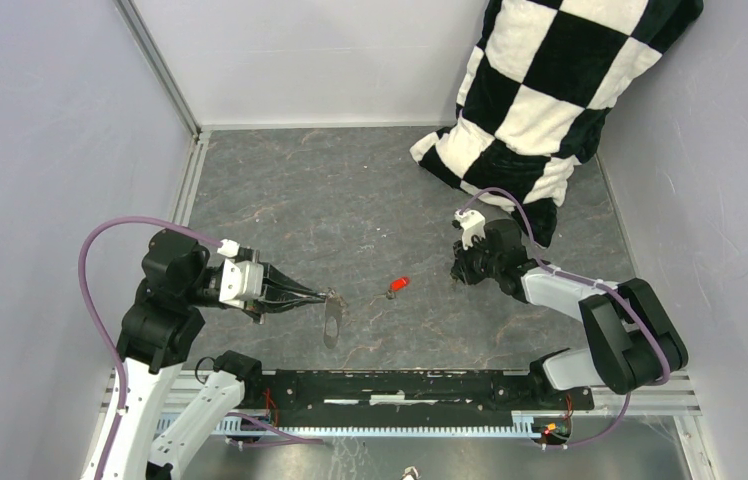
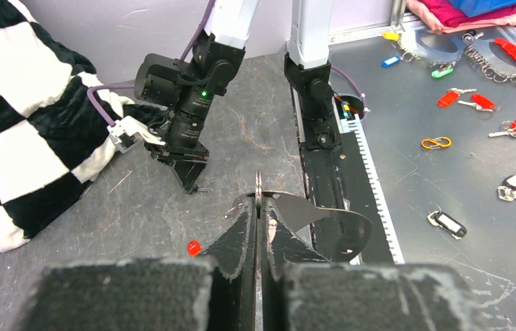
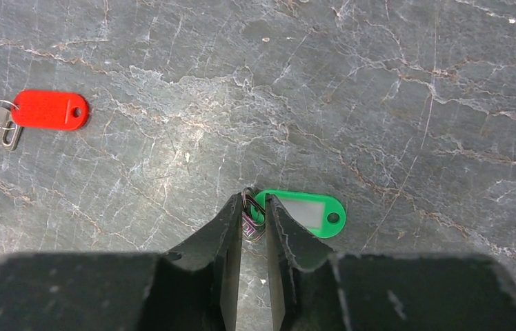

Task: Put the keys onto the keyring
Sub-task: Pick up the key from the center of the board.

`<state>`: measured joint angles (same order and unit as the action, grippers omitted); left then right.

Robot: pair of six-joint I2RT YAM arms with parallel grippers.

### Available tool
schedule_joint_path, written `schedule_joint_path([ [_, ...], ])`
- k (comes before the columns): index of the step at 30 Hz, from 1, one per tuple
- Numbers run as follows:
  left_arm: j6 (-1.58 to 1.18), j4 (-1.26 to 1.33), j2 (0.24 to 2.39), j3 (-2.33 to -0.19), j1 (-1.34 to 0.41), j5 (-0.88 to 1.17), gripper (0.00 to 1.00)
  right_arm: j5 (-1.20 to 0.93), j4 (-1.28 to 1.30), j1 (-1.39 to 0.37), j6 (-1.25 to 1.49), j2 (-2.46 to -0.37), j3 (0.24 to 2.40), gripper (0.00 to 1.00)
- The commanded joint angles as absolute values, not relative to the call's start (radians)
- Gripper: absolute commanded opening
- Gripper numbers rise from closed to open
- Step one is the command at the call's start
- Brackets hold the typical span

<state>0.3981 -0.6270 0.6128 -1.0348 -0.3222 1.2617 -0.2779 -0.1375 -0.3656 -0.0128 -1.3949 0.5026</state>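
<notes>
A dark grey, marble-patterned desk [image 1: 350, 190] fills the scene, with a black-and-white checkered cloth [image 1: 540, 90] heaped beyond the right tool.

The left tool [image 2: 258, 207] is clenched: its two dark fingers are pressed together on the thin metal edge at the top of the keyring [image 2: 331, 224]. The keyring is a flat grey metal oval that reaches out to the right of the fingertips in the wrist view.

The right tool [image 3: 254, 207] points down at the desk with its jaws only narrowly apart. They straddle the small split ring [image 3: 252, 224] of the green key [image 3: 303, 214]. Whether they actually pinch that ring cannot be told.

The green key's plastic tag lies flat on the desk, touching the right tool's tip and stretching to its right, with a pale label window on its face.

The red key [image 3: 50, 109] lies flat on the desk roughly midway between the two tools, well clear of both, with small metal rings at its end.
</notes>
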Motion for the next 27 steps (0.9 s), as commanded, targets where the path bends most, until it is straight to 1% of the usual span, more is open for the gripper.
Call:
schedule_joint_path([
  [1, 0.412, -0.614, 0.602, -1.066, -0.323, 1.268, 0.02, -0.3, -0.155, -0.362, -0.013, -1.393, 0.508, 0.24],
  [5, 0.412, -0.613, 0.601, -1.068, -0.323, 1.267, 0.02, -0.299, -0.152, -0.361, -0.014, -1.397, 0.506, 0.23],
  [7, 0.411, -0.614, 0.6, -1.069, -0.324, 1.267, 0.02, -0.299, -0.155, -0.362, -0.013, -1.397, 0.505, 0.18],
  [9, 0.411, -0.614, 0.599, -1.069, -0.324, 1.267, 0.02, -0.295, -0.156, -0.362, -0.012, -1.396, 0.506, 0.1],
  [12, 0.41, -0.615, 0.6, -1.071, -0.323, 1.269, 0.02, -0.284, -0.158, -0.361, -0.01, -1.388, 0.508, 0.01],
  [17, 0.405, -0.614, 0.606, -1.073, -0.323, 1.274, 0.02, -0.29, -0.168, -0.362, -0.012, -1.348, 0.507, 0.01],
  [20, 0.401, -0.615, 0.612, -1.078, -0.324, 1.276, 0.02, -0.358, -0.191, -0.365, -0.007, -1.278, 0.498, 0.01],
  [24, 0.399, -0.615, 0.625, -1.081, -0.323, 1.291, 0.02, -0.481, -0.261, -0.417, -0.041, -1.106, 0.459, 0.01],
  [27, 0.398, -0.615, 0.642, -1.08, -0.323, 1.326, 0.02, -0.477, -0.29, -0.53, -0.121, -0.93, 0.431, 0.01],
])
